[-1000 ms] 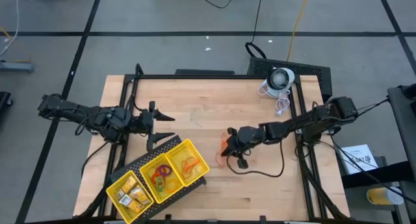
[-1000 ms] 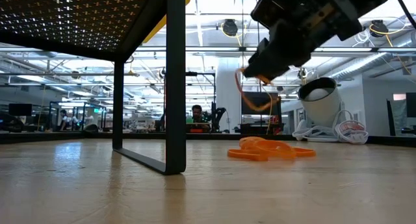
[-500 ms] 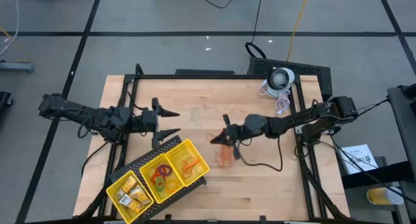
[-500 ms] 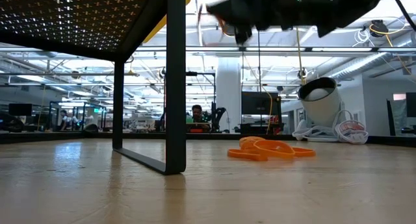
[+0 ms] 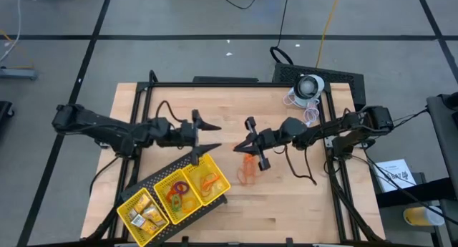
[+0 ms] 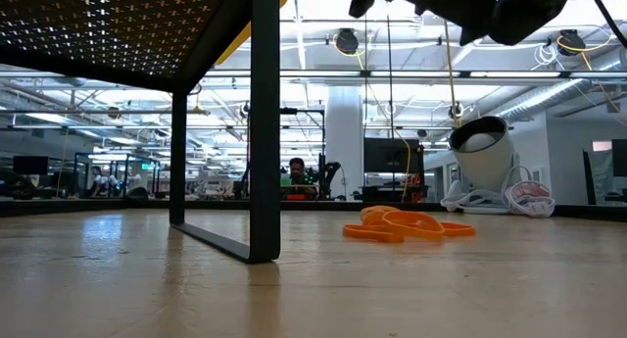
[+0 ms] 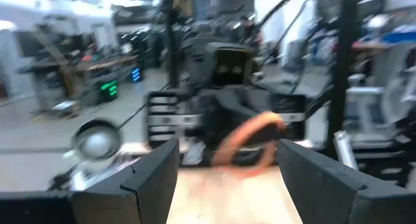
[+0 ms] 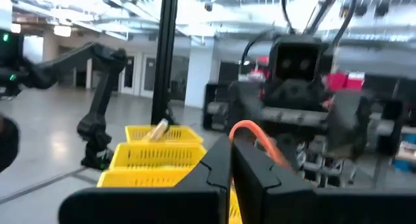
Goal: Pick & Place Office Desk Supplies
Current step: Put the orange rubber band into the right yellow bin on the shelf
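Yellow plastic three-compartment tray (image 5: 152,201) at the table's front-left corner already holds gold blocky pieces (image 5: 145,212), coloured rings (image 5: 174,195) and orange loops (image 5: 207,180), so sorting looks well along. Left: a small pile of orange rubber-band loops (image 6: 407,224) mid-table. Right gripper (image 5: 241,146) is pinched shut on a thin orange rubber band (image 8: 257,136), raised above the middle. Left gripper (image 5: 212,136) faces it, fingers spread, empty. Surface: light wooden butcher-block table (image 5: 215,111); white round lamp-like device (image 5: 308,86) at the back-right corner. Room: open lab, person seated far behind (image 6: 297,171).

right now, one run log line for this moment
right gripper: shut on orange rubber band | left gripper: open, facing it | handover pending
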{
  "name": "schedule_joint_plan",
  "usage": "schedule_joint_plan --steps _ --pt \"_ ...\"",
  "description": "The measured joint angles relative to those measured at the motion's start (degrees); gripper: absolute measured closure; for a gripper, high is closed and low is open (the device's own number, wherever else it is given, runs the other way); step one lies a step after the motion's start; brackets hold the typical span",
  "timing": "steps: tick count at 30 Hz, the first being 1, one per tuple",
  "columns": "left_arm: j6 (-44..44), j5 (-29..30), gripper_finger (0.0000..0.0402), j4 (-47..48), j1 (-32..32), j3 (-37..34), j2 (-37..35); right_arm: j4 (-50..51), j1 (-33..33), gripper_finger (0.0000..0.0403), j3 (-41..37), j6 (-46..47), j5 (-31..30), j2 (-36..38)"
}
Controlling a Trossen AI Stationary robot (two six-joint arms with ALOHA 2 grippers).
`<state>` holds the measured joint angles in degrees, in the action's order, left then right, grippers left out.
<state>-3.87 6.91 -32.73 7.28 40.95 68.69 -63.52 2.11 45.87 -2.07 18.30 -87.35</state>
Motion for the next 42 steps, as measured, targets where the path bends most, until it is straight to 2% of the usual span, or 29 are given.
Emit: schedule_joint_plan --steps 4,14,26,29,34,39,42 --pt "1.2 -4.1 0.0133 -6.1 -1.3 0.0 4.0 -2.9 -0.3 0.0401 0.1 -0.1 0.0 0.0" --pt "2.3 -4.6 0.0133 -6.5 -3.2 4.6 10.2 -1.7 -0.5 0.0401 4.1 -0.4 -0.1 -1.6" --pt "2.9 -8.4 0.0142 -6.5 -3.2 4.8 10.7 -1.3 -0.6 0.0402 4.2 -0.5 -0.2 -1.6" --pt "2.9 -8.4 0.0174 -6.5 -3.2 4.8 10.7 -0.9 -0.6 0.0402 4.2 -0.4 -0.2 -1.6" --pt "1.4 -7.8 0.0258 -6.7 -3.2 4.8 10.7 0.0 -0.5 0.0402 4.2 -0.2 -0.2 -1.6" --pt "1.1 -3.7 0.0332 -8.1 -3.3 4.8 10.6 0.5 -0.5 0.0402 4.2 0.3 -0.1 -1.6" --pt "1.2 -3.3 0.0367 -8.0 -3.9 4.8 10.6 2.0 -0.5 0.0402 4.2 0.7 -0.1 -1.6"
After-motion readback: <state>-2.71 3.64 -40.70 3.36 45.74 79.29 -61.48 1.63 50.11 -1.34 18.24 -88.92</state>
